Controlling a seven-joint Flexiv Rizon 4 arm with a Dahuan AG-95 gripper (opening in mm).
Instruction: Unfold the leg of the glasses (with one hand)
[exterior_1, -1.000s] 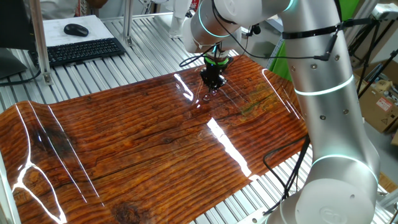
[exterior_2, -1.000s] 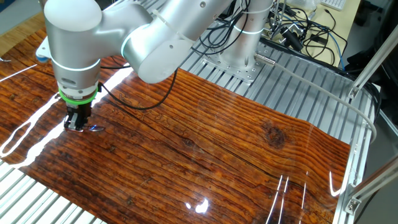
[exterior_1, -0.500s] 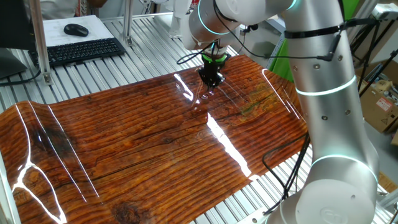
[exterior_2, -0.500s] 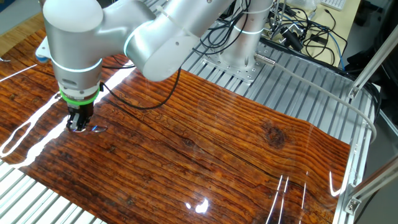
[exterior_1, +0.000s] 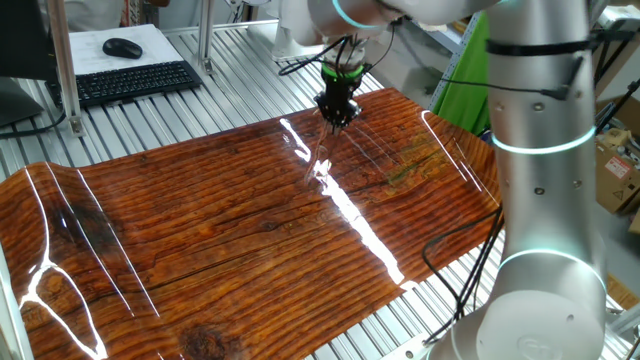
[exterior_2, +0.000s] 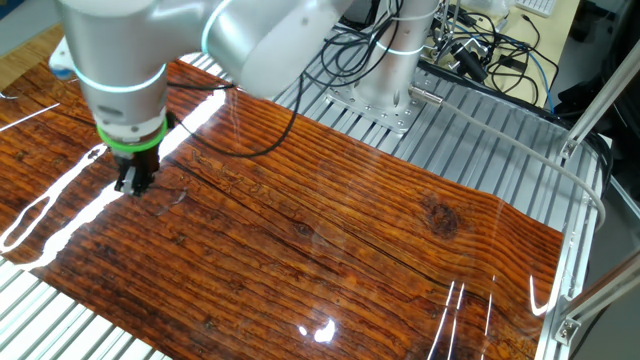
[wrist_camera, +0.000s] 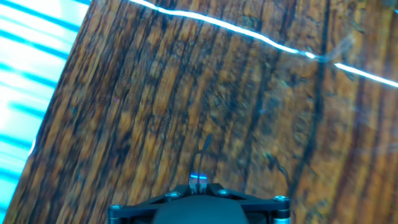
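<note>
We see the worktop (exterior_1: 200, 230) as a glossy sheet printed with a reddish-brown wood grain, its edges curling up a little over a ribbed aluminium frame, and bright white glare streaks run across it. The glasses (exterior_1: 318, 160) are very hard to make out. In one fixed view they show only as a faint, thin wire trace slanting from just under the tool (exterior_1: 338, 118) down to the worktop, beside a glare streak. In the hand view, which is blurred, a small pale metallic piece that we take for the tip of the leg (wrist_camera: 198, 180) sits right at the tool's black tip, and a thin dark curved wire runs away from it over the wood grain. The jaws look drawn together on that piece, so the tool seems to pinch the leg. The silver arm (exterior_1: 535, 150) rises in thick rounded segments with glowing teal rings, bends over the far side of the worktop and points the tool straight down, its tip clear of the surface. A black keyboard (exterior_1: 135, 80) and a mouse (exterior_1: 122, 47) lie on the same ribbed aluminium frame, behind the sheet.
</note>
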